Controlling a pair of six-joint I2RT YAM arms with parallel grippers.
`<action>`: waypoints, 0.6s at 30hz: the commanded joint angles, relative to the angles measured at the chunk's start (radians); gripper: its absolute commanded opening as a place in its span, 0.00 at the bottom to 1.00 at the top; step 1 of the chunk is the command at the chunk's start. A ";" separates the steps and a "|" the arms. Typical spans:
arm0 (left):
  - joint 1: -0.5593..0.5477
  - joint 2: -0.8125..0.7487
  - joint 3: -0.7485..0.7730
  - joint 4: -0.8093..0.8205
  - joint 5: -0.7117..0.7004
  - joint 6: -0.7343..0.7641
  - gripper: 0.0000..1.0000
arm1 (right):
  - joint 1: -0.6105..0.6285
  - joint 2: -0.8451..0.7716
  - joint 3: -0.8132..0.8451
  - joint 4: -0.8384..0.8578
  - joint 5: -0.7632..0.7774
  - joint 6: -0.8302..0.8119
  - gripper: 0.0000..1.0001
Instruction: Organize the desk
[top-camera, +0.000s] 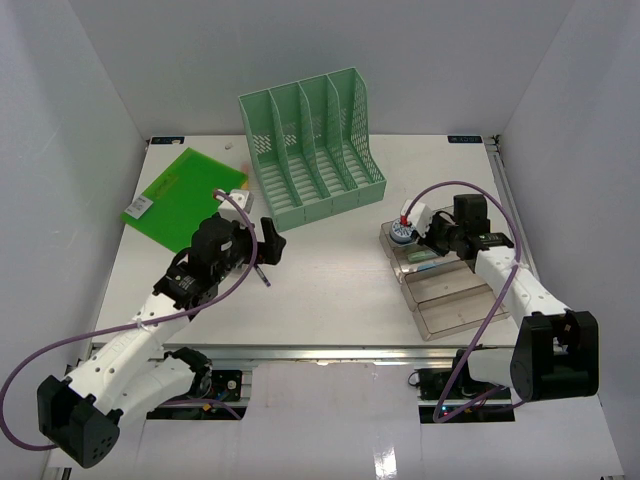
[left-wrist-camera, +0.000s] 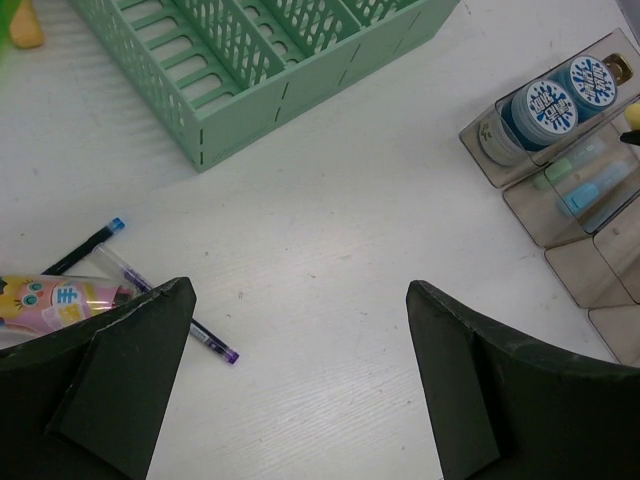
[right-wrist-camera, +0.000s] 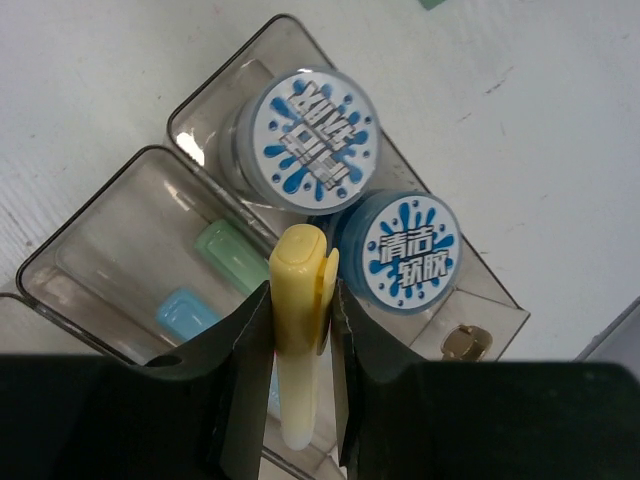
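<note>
While right claw (right-wrist-camera: 300, 305) grips marker (right-wrist-camera: 298, 262), desk (top-camera: 330, 275) white, flat.

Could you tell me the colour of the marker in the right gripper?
The marker is pale yellow; see the right wrist view.

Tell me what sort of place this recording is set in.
Probably a robot test cell staged as an office desk: a white desk boxed in by plain white panels, with a green file rack, a clear stepped tray of stationery and loose pens.
</note>
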 joint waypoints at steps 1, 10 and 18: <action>0.084 -0.011 0.007 0.003 0.090 -0.036 0.98 | 0.014 -0.008 -0.035 0.017 -0.039 -0.109 0.24; 0.346 0.083 0.004 0.048 0.347 -0.104 0.97 | 0.014 -0.062 -0.031 -0.020 -0.052 -0.083 0.81; 0.598 0.364 0.098 0.110 0.490 -0.128 0.89 | 0.011 -0.172 0.125 -0.313 -0.567 0.135 0.82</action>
